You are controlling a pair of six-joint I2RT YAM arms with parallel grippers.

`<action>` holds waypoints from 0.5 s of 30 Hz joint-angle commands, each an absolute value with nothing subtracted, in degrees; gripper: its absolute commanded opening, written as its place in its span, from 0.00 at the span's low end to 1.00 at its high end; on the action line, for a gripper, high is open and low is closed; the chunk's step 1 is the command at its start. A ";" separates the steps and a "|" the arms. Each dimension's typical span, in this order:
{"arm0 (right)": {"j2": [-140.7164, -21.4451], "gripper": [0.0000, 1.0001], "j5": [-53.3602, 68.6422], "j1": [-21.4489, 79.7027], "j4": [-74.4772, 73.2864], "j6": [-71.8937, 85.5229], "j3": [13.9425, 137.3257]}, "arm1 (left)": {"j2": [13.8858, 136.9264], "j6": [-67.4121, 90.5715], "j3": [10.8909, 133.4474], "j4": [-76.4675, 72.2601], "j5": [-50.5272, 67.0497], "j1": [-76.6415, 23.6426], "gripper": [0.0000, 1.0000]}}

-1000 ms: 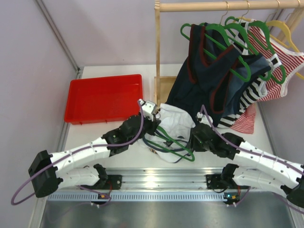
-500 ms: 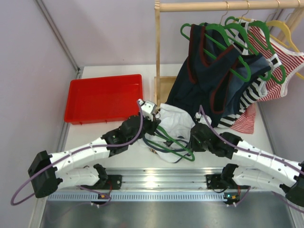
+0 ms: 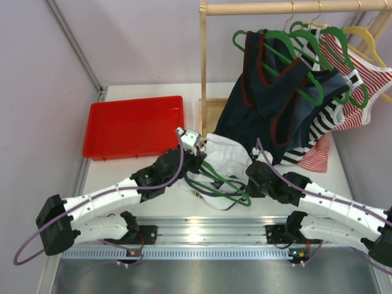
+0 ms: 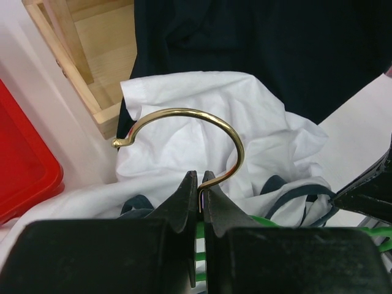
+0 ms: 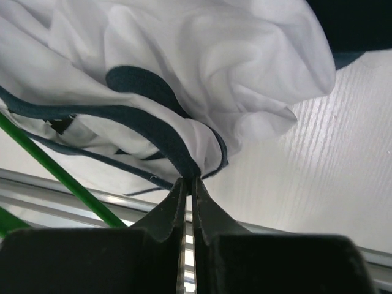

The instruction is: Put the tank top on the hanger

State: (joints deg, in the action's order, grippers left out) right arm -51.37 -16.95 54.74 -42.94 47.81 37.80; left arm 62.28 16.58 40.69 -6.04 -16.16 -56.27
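The white tank top [image 3: 225,154] with navy trim lies crumpled at the table's middle, under a green hanger [image 3: 228,195]. My left gripper [image 3: 197,160] is shut on the stem of the hanger's gold hook [image 4: 202,122], which arcs up over the white cloth [image 4: 202,144] in the left wrist view. My right gripper [image 3: 252,174] is shut on a navy-trimmed edge of the tank top [image 5: 184,156]; white folds [image 5: 202,55] bunch above it. A green hanger bar [image 5: 55,168] crosses the lower left of the right wrist view. The chest graphic is mostly hidden.
A red tray [image 3: 136,125] sits at the back left. A wooden rack [image 3: 203,67] stands at the back with a dark navy top [image 3: 269,98], striped tops [image 3: 358,92], green hangers [image 3: 306,58] and a yellow hanger [image 3: 367,37]. A metal rail [image 3: 208,229] runs along the near edge.
My right gripper has closed on the tank top's edge. The left gripper holds the hook in the same place.
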 commanded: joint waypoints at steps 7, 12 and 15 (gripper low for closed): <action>-45.62 0.00 -18.11 55.11 -44.38 49.83 34.28 | 59.59 16.70 39.55 -13.09 -23.64 -55.99 0.00; -45.00 0.00 -18.02 55.11 -45.17 49.92 34.45 | 60.47 16.44 39.38 -13.88 -25.57 -55.90 0.00; -44.56 0.00 -17.93 55.11 -45.44 50.10 34.89 | 60.91 16.26 38.94 -14.15 -26.54 -55.90 0.00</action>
